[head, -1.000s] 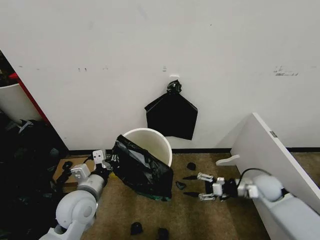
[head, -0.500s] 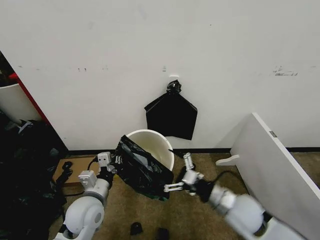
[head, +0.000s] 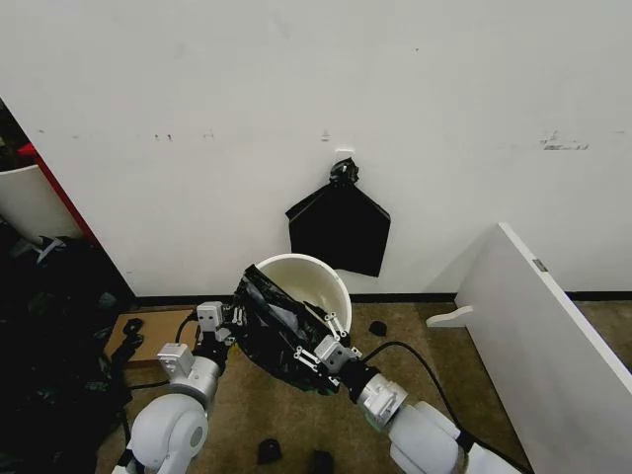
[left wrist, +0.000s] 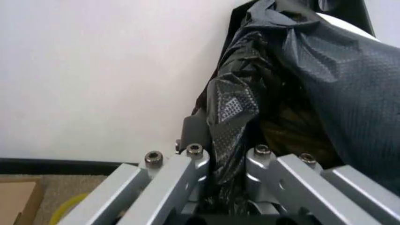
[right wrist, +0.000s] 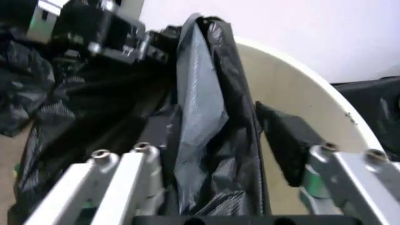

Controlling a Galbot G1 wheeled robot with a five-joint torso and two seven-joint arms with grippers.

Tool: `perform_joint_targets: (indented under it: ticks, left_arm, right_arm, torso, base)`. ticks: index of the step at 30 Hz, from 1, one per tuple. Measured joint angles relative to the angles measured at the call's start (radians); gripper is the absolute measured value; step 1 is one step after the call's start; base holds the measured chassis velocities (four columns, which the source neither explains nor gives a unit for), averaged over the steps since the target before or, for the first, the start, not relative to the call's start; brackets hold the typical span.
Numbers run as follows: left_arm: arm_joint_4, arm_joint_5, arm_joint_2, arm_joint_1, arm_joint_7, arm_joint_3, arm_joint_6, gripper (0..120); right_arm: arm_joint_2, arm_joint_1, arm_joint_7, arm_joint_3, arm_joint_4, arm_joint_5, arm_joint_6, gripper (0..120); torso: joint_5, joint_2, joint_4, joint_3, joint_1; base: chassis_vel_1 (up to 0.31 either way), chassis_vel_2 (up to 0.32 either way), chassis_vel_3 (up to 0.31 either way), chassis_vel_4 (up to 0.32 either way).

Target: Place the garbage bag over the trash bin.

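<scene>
The round white trash bin (head: 314,277) stands against the wall. The crinkly black garbage bag (head: 272,336) hangs over its left and front rim and down its side. My left gripper (head: 234,318) is at the bag's left edge; in the left wrist view this gripper (left wrist: 228,157) is shut on a bunched fold of the bag (left wrist: 325,70). My right gripper (head: 318,338) is at the front of the bin. In the right wrist view it (right wrist: 218,140) is open, with a fold of bag (right wrist: 200,117) between the fingers and one pad (right wrist: 284,140) inside the bin wall (right wrist: 300,89).
A flat black bundle (head: 339,229) hangs knotted on the wall behind the bin. A large white slanted panel (head: 548,321) stands at the right. Small black scraps (head: 377,328) lie on the brown floor. Cardboard (head: 128,334) and a dark heap (head: 44,336) sit at the left.
My right arm has swung from the right side of the floor across to the bin, and its open fingers now straddle the bag at the rim. The left gripper has shifted slightly towards the bin.
</scene>
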Motion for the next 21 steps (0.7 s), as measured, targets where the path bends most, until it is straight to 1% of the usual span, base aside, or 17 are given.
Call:
perform_joint_targets:
  ticks: [1,2,3,5,7,9,10,12,14,17,18,21]
  left_arm:
    - [-0.002,-0.002,0.0,0.001,-0.001,0.0,0.001,4]
    - [-0.002,-0.002,0.0,0.001,-0.001,0.0,0.001,4]
    - [-0.004,-0.003,0.0,0.002,-0.001,0.0,0.002,4]
    - [-0.008,-0.006,0.0,0.005,-0.002,-0.002,0.004,4]
    - [-0.011,-0.008,0.001,0.008,-0.003,-0.003,0.005,4]
    - [-0.014,-0.008,0.002,0.013,-0.004,-0.005,0.007,4]
    - [-0.014,-0.008,0.002,0.013,-0.004,-0.005,0.007,4]
    - [-0.016,-0.008,0.004,0.017,-0.005,-0.007,0.009,4]
    - [-0.017,-0.006,0.006,0.022,-0.005,-0.01,0.011,4]
    - [-0.017,0.005,0.013,0.032,-0.006,-0.015,0.013,4]
    - [-0.017,0.005,0.013,0.032,-0.006,-0.015,0.013,4]
    - [-0.012,0.022,0.026,0.043,0.001,-0.015,0.012,4]
  right_arm:
    - [0.001,-0.002,-0.004,0.002,-0.004,-0.021,0.001,38]
    - [0.001,-0.002,-0.004,0.002,-0.004,-0.021,0.001,38]
    - [0.002,-0.003,-0.008,0.005,-0.008,-0.039,0.003,34]
    - [0.005,-0.005,-0.015,0.009,-0.015,-0.074,0.013,25]
    - [0.01,-0.006,-0.024,0.011,-0.019,-0.093,0.02,20]
    - [0.014,-0.006,-0.03,0.011,-0.022,-0.099,0.028,10]
    - [0.014,-0.006,-0.03,0.011,-0.022,-0.099,0.028,10]
    - [0.018,-0.005,-0.034,0.015,-0.023,-0.1,0.041,1]
    - [0.021,-0.002,-0.039,0.024,-0.024,-0.098,0.06,0]
    - [0.022,0.014,-0.081,0.07,-0.023,-0.033,0.111,0]
    - [0.022,0.014,-0.081,0.07,-0.023,-0.033,0.111,0]
    - [0.005,0.052,-0.147,0.113,-0.023,0.093,0.15,0]
  torso:
    - [0.0,0.0,0.0,0.0,0.0]
    - [0.0,0.0,0.0,0.0,0.0]
    - [0.0,0.0,0.0,0.0,0.0]
    - [0.0,0.0,-0.0001,0.0,0.0]
    - [0.0001,0.0,0.0,0.0,0.0]
    - [0.0,0.0,0.0,0.0,0.0]
    - [0.0,0.0,0.0,0.0,0.0]
    - [0.0001,0.0,-0.0001,0.0,0.0]
    - [0.0001,0.0,0.0,0.0,0.0]
    - [0.0003,0.0,-0.0001,0.0,0.0]
    - [0.0003,0.0,-0.0001,0.0,0.0]
    - [0.0002,0.0,-0.0001,0.0,0.0]
  base:
    - [0.0,0.0,0.0,0.0]
    - [0.0,0.0,0.0,0.0]
    - [0.0,0.0,0.0,0.0]
    - [0.0,0.0,0.0,0.0]
    - [0.0,0.0,0.0,0.0]
    - [0.0,0.0,0.0,0.0]
    - [0.0,0.0,0.0,0.0]
    - [0.0,0.0,0.0,0.0]
    - [0.0,0.0,0.0,0.0]
    - [0.0,0.0,0.0,0.0]
    - [0.0,0.0,0.0,0.0]
    - [0.0,0.0,0.0,0.0]
